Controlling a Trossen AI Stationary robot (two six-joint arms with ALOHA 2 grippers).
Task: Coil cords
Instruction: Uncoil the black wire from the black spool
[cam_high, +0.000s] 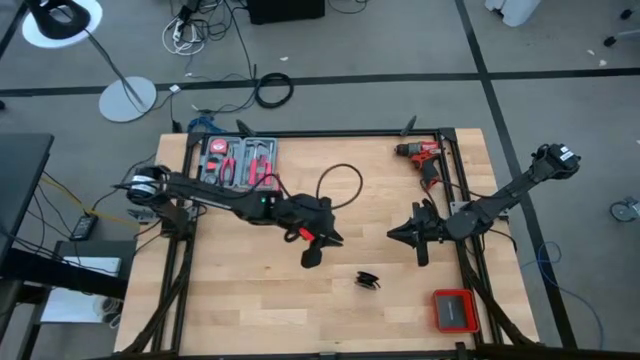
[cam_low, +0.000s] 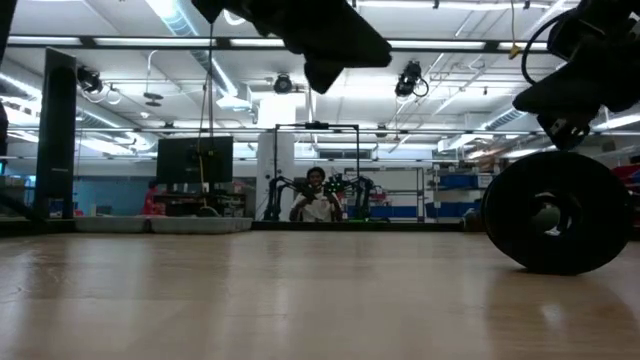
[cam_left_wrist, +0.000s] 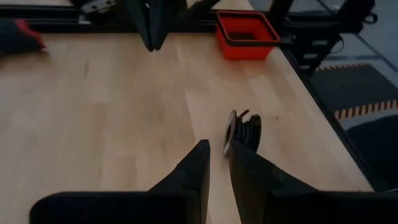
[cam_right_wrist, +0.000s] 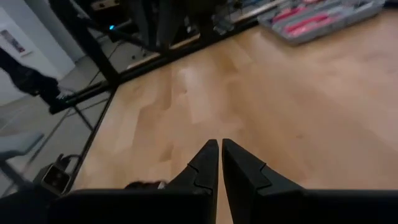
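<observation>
Left gripper (cam_high: 312, 255) hangs with its fingers nearly closed, empty; right gripper (cam_high: 398, 234) likewise pinched on nothing. The cord (cam_high: 340, 187) lies near the front middle of the surface (cam_high: 250, 290), coiled; next comes a reach forward to it.

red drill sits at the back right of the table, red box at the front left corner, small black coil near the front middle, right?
Not quite: the high view shows the red box at the front right corner, not the left. The red drill at the back right and the small black coil near the front middle are as you say.
</observation>
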